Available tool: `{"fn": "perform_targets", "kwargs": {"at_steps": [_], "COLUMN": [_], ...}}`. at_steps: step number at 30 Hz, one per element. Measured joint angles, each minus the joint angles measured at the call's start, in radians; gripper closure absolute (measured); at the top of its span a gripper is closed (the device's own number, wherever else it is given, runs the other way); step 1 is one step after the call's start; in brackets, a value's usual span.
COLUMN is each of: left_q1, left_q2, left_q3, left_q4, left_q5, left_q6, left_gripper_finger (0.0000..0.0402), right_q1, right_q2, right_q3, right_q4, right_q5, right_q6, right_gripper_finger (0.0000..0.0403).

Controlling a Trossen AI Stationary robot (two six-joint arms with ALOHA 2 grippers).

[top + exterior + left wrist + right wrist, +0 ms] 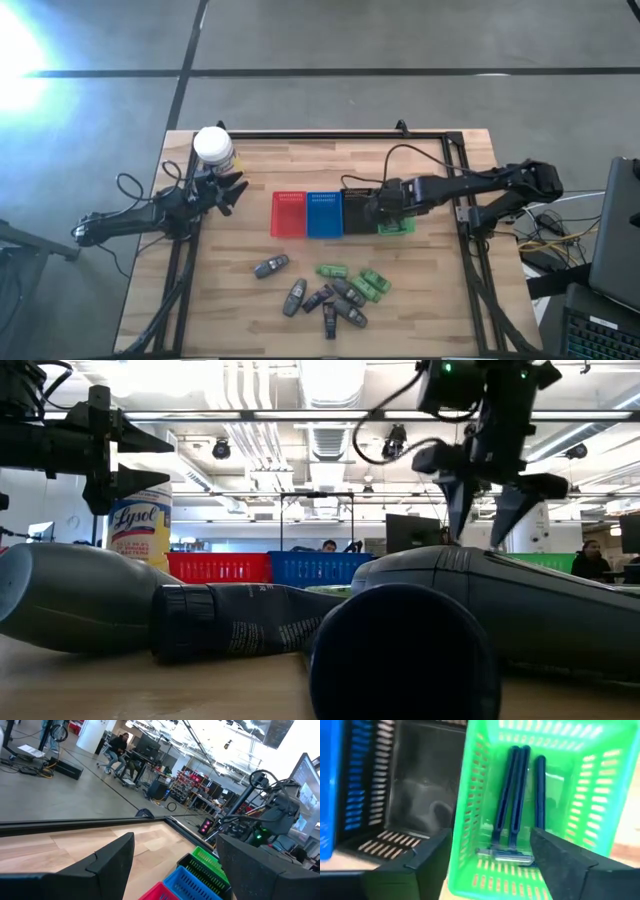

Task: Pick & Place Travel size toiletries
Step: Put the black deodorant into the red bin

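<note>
The travel size toiletries lie on their sides in a loose heap on the near part of the table: dark grey bottles (293,297) and green bottles (372,284). In the low view the grey bottles (240,622) fill the foreground. Three thin dark sticks (516,795) lie side by side on the floor of the green tray (480,785). My right gripper (490,840) hovers open above the near end of that tray (398,225), touching nothing. My left gripper (232,190) waits open at the table's left, beside the white-lidded jar (213,146).
Red (288,214), blue (324,214), black (356,212) and green trays stand in a row across the table's middle. The yellowish jar (139,525) stands at the far left corner. A dark frame rail (330,136) borders the table. People sit in the room beyond.
</note>
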Motion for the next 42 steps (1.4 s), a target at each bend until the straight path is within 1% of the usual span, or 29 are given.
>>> {"fn": "perform_targets", "kwargs": {"at_steps": [3, 6, 9, 12, 14, 18, 19, 21, 24, 28, 30, 33, 35, 38, 42], "left_q1": [0.000, 0.000, 0.000, 0.000, 0.000, 0.000, 0.000, 0.000, 0.000, 0.000, 0.000, 0.000, 0.000, 0.000, 0.000], "left_q2": [0.000, 0.000, 0.000, 0.000, 0.000, 0.000, 0.000, 0.000, 0.000, 0.000, 0.000, 0.000, 0.007, 0.053, 0.189], "left_q3": [0.000, 0.000, 0.000, 0.000, 0.000, 0.000, 0.000, 0.000, 0.000, 0.000, 0.000, 0.000, 0.005, 0.056, 0.173], "left_q4": [0.000, 0.000, 0.002, 0.009, 0.017, 0.017, 0.019, 0.024, 0.025, 0.025, 0.026, 0.027, 0.018, -0.076, -0.294], "left_q5": [0.000, 0.000, 0.000, 0.000, 0.000, 0.001, 0.001, 0.000, 0.000, 0.000, 0.000, 0.001, 0.036, 0.127, 0.223], "left_q6": [0.000, 0.000, -0.002, -0.025, -0.096, -0.359, -0.401, -0.439, -0.440, -0.441, -0.446, -0.496, -0.495, -0.450, -0.338], "left_gripper_finger": [0.0115, 0.0115, 0.0115, 0.0115, 0.0115, 0.0115, 0.0115, 0.0115, 0.0115, 0.0115, 0.0115, 0.0115, 0.0115, 0.0115, 0.0115], "right_q1": [0.010, 0.024, 0.040, 0.076, 0.118, 0.221, 0.245, 0.292, 0.348, 0.395, 0.409, 0.422, 0.425, 0.427, 0.429], "right_q2": [0.000, 0.002, 0.014, 0.033, 0.044, 0.068, 0.077, 0.104, 0.158, 0.242, 0.277, 0.310, 0.322, 0.324, 0.296], "right_q3": [0.037, 0.067, 0.075, 0.074, 0.075, 0.111, 0.116, 0.128, 0.144, 0.182, 0.207, 0.233, 0.243, 0.249, 0.234], "right_q4": [0.009, 0.031, 0.032, 0.040, 0.049, 0.061, 0.062, 0.062, 0.062, 0.062, 0.064, 0.059, 0.045, 0.032, 0.025], "right_q5": [-0.011, -0.100, -0.212, -0.264, -0.275, -0.281, -0.281, -0.281, -0.282, -0.285, -0.285, -0.285, -0.280, -0.277, -0.277], "right_q6": [-0.144, -0.269, -0.302, -0.303, -0.303, -0.307, -0.309, -0.313, -0.321, -0.321, -0.321, -0.321, -0.319, -0.313, -0.263], "right_gripper_finger": [0.0115, 0.0109, 0.0113, 0.0123, 0.0131, 0.0142, 0.0143, 0.0144, 0.0137, 0.0120, 0.0112, 0.0101, 0.0097, 0.0093, 0.0094]}}
